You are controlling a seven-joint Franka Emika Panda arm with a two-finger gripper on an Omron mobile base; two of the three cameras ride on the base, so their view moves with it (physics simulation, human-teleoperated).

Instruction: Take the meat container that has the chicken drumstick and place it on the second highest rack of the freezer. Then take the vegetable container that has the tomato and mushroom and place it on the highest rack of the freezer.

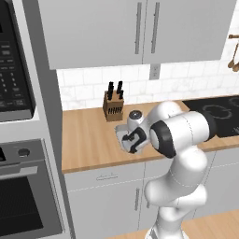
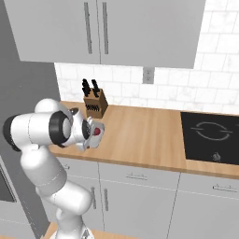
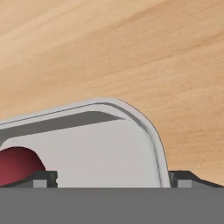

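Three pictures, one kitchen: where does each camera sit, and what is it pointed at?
Left base view: behind the arm on its left, facing the counter and knife block.
Right base view: behind on its right, same counter, knife block and cooktop.
Hand view: on the hand, looking along the gripper at a tray holding the tomato.

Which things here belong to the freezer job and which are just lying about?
Job: vegetable container, tomato, gripper straddling the container's rim.
Lying about: knife block, stovetop, oven, wall cabinets.
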